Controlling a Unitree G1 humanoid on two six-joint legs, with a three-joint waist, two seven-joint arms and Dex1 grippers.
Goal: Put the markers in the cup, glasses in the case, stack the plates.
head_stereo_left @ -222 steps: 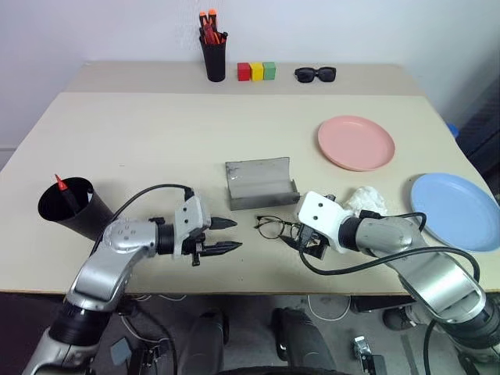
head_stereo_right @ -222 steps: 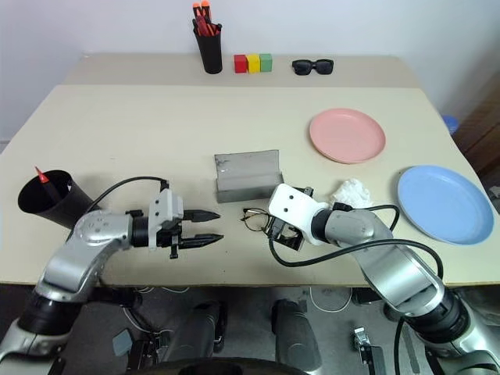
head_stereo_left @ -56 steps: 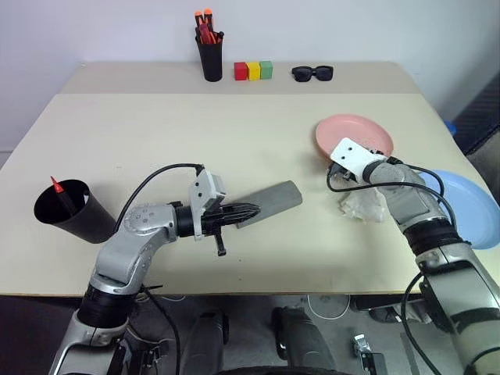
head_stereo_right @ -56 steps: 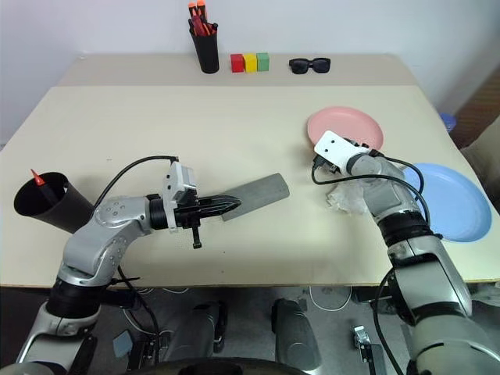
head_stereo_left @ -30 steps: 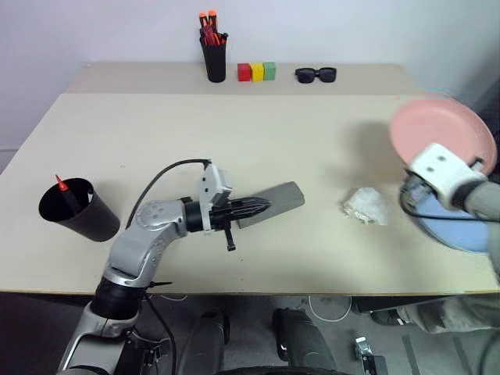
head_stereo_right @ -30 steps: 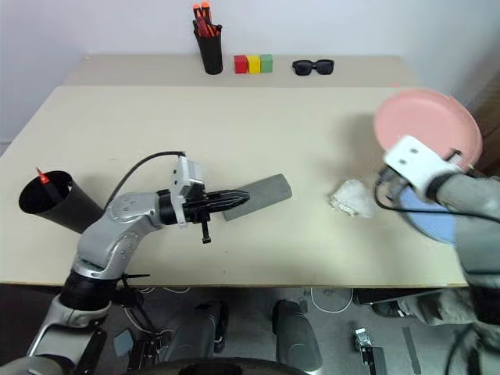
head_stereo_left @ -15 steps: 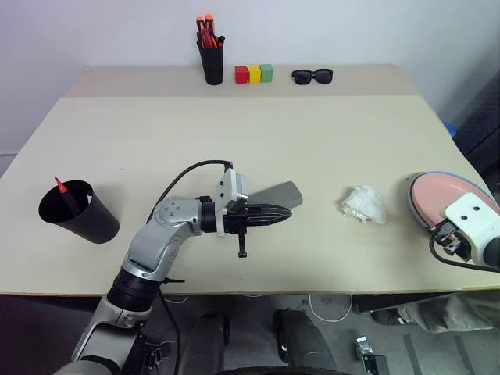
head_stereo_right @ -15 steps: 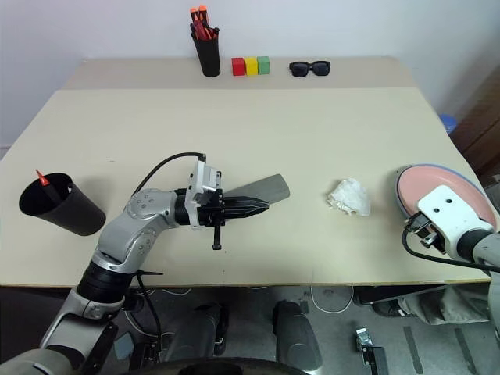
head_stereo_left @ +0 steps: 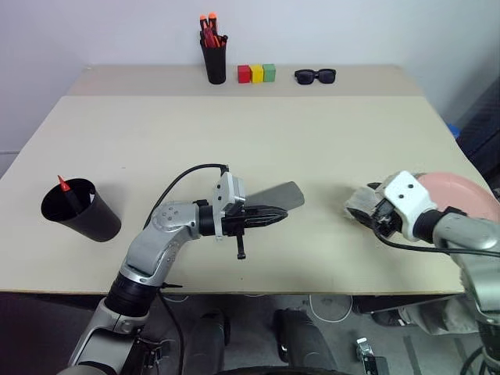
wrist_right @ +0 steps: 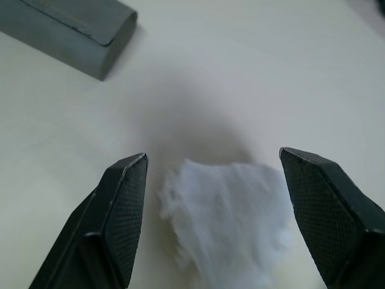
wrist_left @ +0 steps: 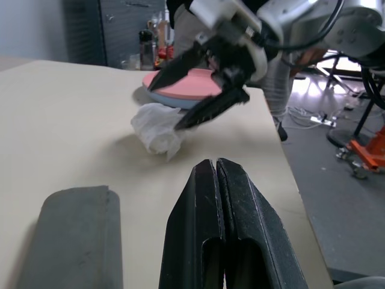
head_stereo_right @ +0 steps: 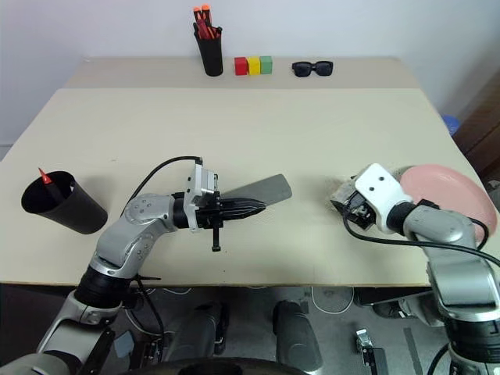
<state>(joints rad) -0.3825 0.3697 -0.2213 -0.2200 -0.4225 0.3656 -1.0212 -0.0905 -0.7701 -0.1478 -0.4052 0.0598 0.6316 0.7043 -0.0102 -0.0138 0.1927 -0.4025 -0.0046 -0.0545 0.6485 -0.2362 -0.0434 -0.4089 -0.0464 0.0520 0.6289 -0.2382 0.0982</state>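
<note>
The right pincer (wrist_right: 207,211) stood open astride the tissue (wrist_right: 231,214), apparently to clear it, while the closed left pincer (head_stereo_left: 275,215) hovered near the shut case (head_stereo_left: 275,197), plates (head_stereo_left: 469,195) stacked behind the right pincer.

Near the middle of the beige wooden table (head_stereo_left: 156,133): closed grey fabric glasses case (head_stereo_left: 275,196). At three o'clock of it, crumpled white tissue (wrist_right: 231,211); further toward three, salmon pink plate (head_stereo_left: 465,194) stacked on light blue plate (wrist_left: 157,100). At nine o'clock, wide black tapered cup (head_stereo_left: 80,211) with red marker (head_stereo_left: 67,192) inside. At twelve o'clock, along the far edge: narrow black pen holder (head_stereo_left: 213,58), three small coloured blocks (head_stereo_left: 257,73), chunky black sunglasses (head_stereo_left: 315,75).
</note>
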